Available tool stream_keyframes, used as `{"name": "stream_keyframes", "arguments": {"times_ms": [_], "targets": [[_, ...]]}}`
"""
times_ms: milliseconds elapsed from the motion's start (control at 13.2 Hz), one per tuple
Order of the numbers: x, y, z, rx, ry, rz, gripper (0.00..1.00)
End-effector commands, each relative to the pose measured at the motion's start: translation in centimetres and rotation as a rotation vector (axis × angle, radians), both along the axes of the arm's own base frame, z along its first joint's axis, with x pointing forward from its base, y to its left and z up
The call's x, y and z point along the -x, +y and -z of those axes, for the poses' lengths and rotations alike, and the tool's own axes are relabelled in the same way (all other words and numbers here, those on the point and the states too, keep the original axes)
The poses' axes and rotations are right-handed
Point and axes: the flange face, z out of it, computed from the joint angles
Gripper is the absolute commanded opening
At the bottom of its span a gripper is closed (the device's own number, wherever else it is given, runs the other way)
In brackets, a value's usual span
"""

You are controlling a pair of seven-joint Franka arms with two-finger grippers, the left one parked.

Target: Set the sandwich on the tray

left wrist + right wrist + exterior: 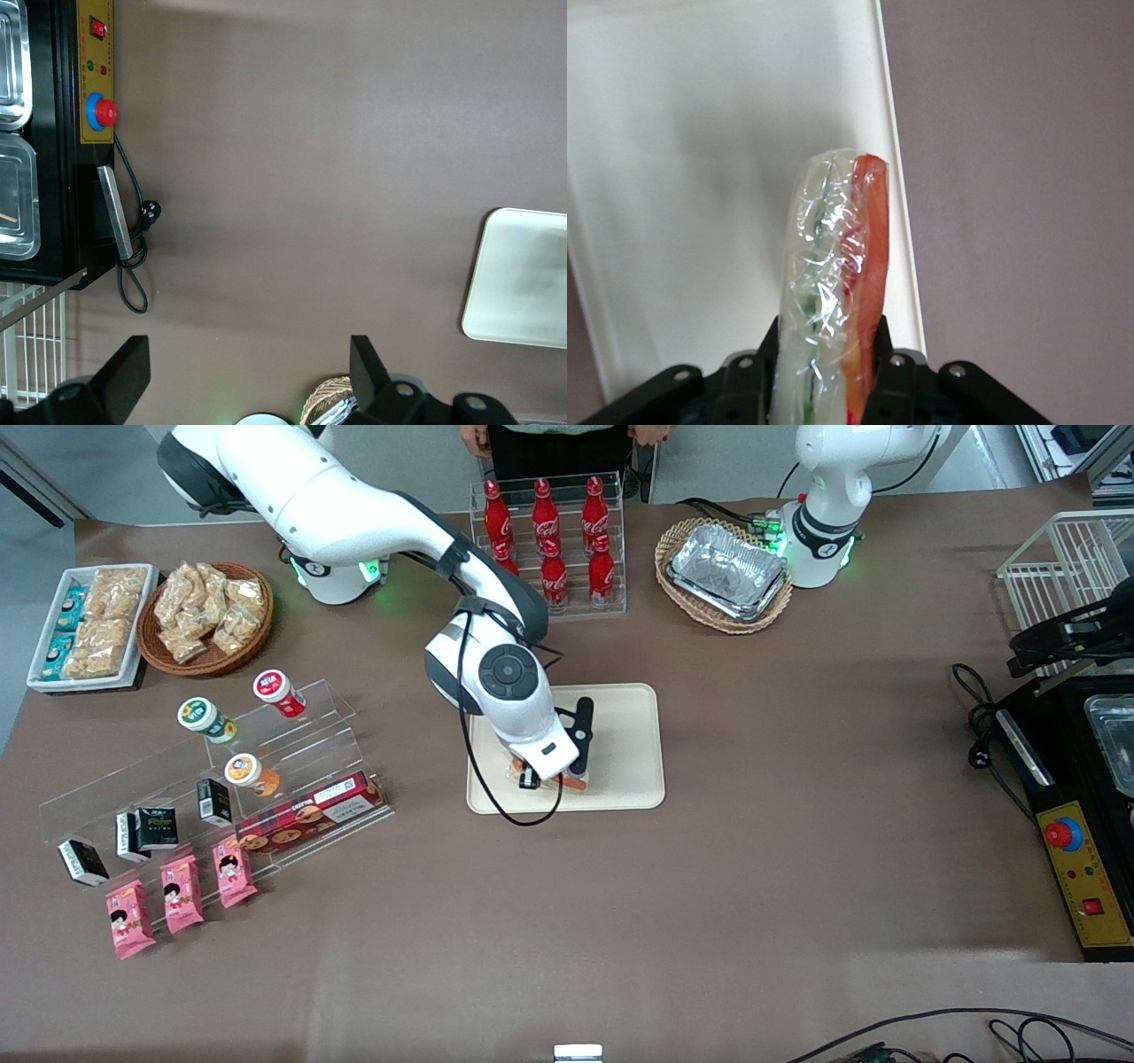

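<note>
My right gripper (549, 778) is over the cream-beige tray (625, 717), at the tray's edge nearer the front camera. It is shut on the sandwich (837, 283), a wedge in clear wrap with pale bread, green bits and an orange-red filling edge. The black fingers (764, 363) press both flat sides of the wedge. In the front view only an orange sliver of the sandwich (574, 784) shows under the gripper. In the right wrist view the tray (700, 177) lies below the sandwich, its rim beside the wedge. The tray (523, 279) also shows in the left wrist view.
A rack of red cola bottles (549, 540) stands farther from the camera than the tray. A wicker basket with foil trays (725, 574) is beside it. Toward the working arm's end are a clear snack shelf (221, 779), a red cookie box (310, 815), pink packets (182, 893) and snack baskets (205, 615).
</note>
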Motion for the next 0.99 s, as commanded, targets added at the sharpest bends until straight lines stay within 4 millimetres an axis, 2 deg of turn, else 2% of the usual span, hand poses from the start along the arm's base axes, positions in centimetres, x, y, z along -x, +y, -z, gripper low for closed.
{"name": "stream_keyframes", "arguments": {"times_ms": [0, 303, 379, 607, 683, 759, 834, 910], "targets": [[-0.3, 1.4, 1.8, -0.019, -0.047, -0.033, 0.41], [0.9, 2.8, 3.7, -0.016, -0.057, -0.061, 0.42], [0.8, 2.9, 3.9, -0.019, -0.064, -0.047, 0.49], [0.7, 2.9, 4.8, -0.037, -0.067, 0.036, 0.51], [0.6, 2.9, 4.9, -0.049, -0.074, 0.055, 0.56], [0.6, 3.0, 5.1, -0.055, -0.076, 0.055, 0.8], [0.6, 3.0, 5.3, -0.055, -0.075, 0.054, 0.99], [0.6, 3.0, 5.3, -0.054, -0.076, 0.053, 0.99]]}}
